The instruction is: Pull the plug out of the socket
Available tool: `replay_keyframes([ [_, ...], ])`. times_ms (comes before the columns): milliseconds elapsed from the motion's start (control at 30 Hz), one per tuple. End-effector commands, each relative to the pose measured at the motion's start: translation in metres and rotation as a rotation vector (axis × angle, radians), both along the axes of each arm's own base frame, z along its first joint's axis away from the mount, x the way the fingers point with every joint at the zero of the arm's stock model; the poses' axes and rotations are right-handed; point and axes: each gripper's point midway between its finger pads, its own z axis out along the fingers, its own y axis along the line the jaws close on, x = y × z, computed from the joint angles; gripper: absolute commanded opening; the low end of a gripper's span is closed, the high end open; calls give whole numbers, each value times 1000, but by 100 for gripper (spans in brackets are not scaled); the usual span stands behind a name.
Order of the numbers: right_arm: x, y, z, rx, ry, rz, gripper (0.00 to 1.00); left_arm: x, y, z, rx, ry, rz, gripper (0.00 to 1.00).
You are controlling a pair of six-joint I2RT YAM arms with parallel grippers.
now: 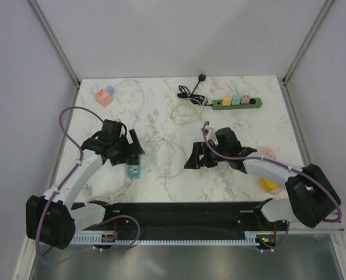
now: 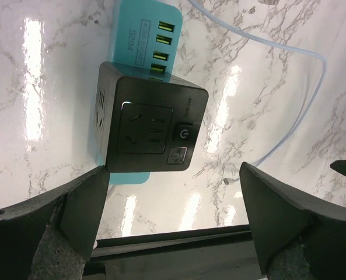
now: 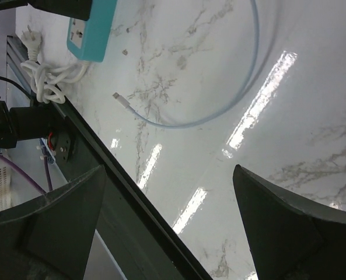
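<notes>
One black plug (image 2: 152, 125) seated on one teal socket strip (image 2: 146, 29).
Left gripper (image 2: 173, 186) spread, empty, plug between and just ahead of its fingertips; right gripper (image 3: 170, 175) spread, empty, above one blue cable (image 3: 243, 99).

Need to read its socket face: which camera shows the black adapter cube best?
Left wrist: the black adapter cube sits centre frame, socket face and power button sharp. Top external partly hides it under the left arm, showing only part of it on the teal strip. Right wrist catches only a left gripper finger at its top-left corner.
</notes>
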Motion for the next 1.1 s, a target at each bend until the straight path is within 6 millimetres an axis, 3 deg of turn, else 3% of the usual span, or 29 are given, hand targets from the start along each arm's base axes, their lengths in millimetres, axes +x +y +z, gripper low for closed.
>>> replay_keyframes([
  [0, 14, 23, 25, 49, -79, 39, 98, 11, 6, 19, 55, -53, -37, 100],
  [267, 18, 67, 45, 126, -104, 84, 98, 24, 12, 17, 167, -19, -117, 100],
  [500, 8, 109, 37, 179, -52, 154, 94, 28, 16, -4, 257, 32, -202, 93],
  [567, 3, 125, 43, 213, -56, 193, 94, 29, 15, -8, 261, 35, -213, 91],
  [733, 0, 146, 42, 241, -43, 184, 94, 36, 17, -14, 287, 29, -235, 85],
  [833, 1, 156, 39, 247, -26, 179, 93, 42, 17, -17, 299, 20, -243, 64],
  [867, 1, 158, 37, 242, -17, 170, 91, 42, 17, -17, 299, 18, -246, 50],
  [933, 4, 164, 33, 240, 2, 135, 90, 42, 16, -15, 293, 5, -253, 37],
  [967, 6, 167, 33, 248, 2, 121, 88, 41, 14, -15, 284, 2, -259, 16],
  [1000, 9, 168, 29, 242, 12, 103, 88, 41, 14, -9, 280, -17, -256, 4],
  [1067, 19, 173, 30, 250, 30, 49, 83, 40, 13, -5, 266, -35, -258, 2],
])
